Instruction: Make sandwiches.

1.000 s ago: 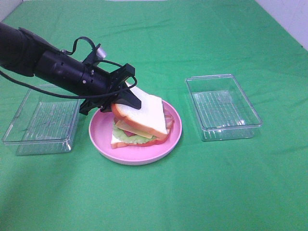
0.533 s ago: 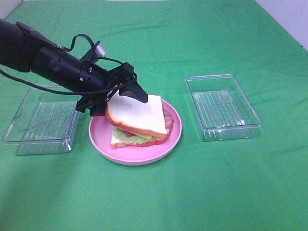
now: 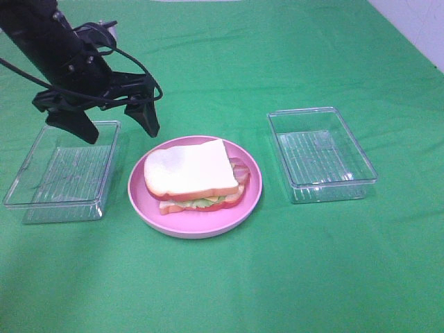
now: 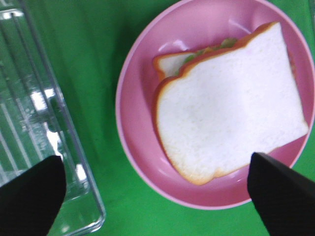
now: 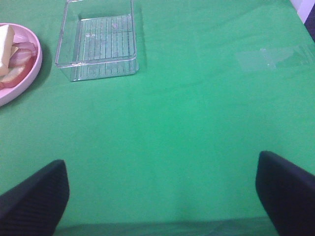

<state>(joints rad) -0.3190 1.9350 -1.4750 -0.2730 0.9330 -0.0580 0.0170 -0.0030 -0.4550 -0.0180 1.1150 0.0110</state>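
Note:
The sandwich (image 3: 194, 177) lies stacked on the round pink plate (image 3: 251, 198): a white bread slice with an orange-brown crust on top, green lettuce and reddish bacon showing at its edges. In the left wrist view the top slice (image 4: 231, 105) covers most of the plate (image 4: 135, 118). My left gripper (image 3: 114, 129) hangs open above the table, behind and to the left of the plate, holding nothing. My right gripper (image 5: 162, 191) is open over bare green cloth; it is out of the exterior high view.
One clear plastic tray (image 3: 59, 173) sits left of the plate, under the left gripper's outer finger. A second clear tray (image 3: 320, 154) sits to the right of the plate. Green cloth (image 3: 291, 277) covers the table.
My left gripper let go of the top bread slice, opened wide, and drew back up and to the left. The slice now lies flat on the stack.

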